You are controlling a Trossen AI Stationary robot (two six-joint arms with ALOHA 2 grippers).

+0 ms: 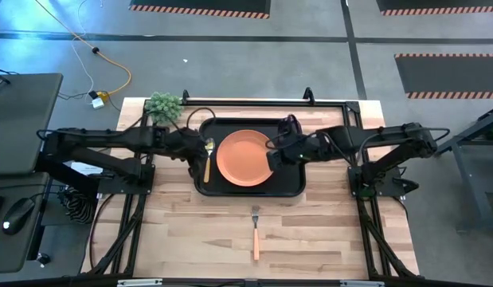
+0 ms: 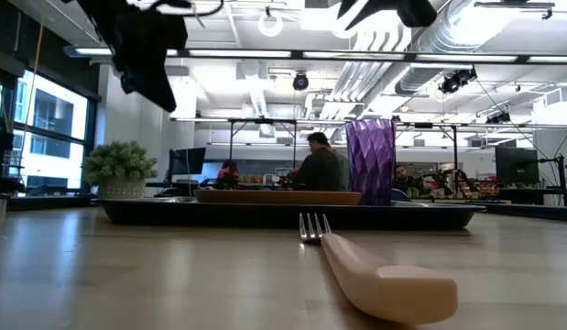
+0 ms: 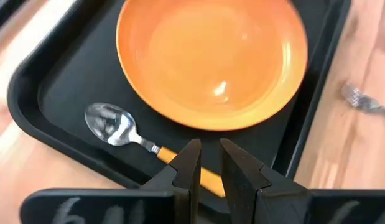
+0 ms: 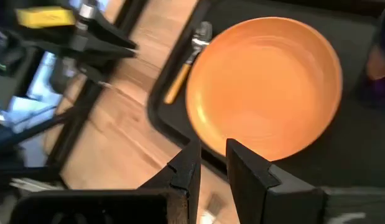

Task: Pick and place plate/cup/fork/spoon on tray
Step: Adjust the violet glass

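Three of the four items sit on the black tray (image 1: 292, 188): the orange plate (image 1: 244, 158) in the middle, the spoon (image 1: 209, 156) along its left side, and the purple cup (image 2: 370, 161), which the right arm mostly hides from above. The fork (image 1: 256, 232) lies alone on the bare table (image 1: 326, 239), just in front of the tray. The left gripper (image 3: 208, 163) hovers over the spoon's handle, empty, its fingers narrowly parted. The right gripper (image 4: 211, 160) hangs above the plate's rim, also slightly parted and empty. People beyond the table are too small to make out.
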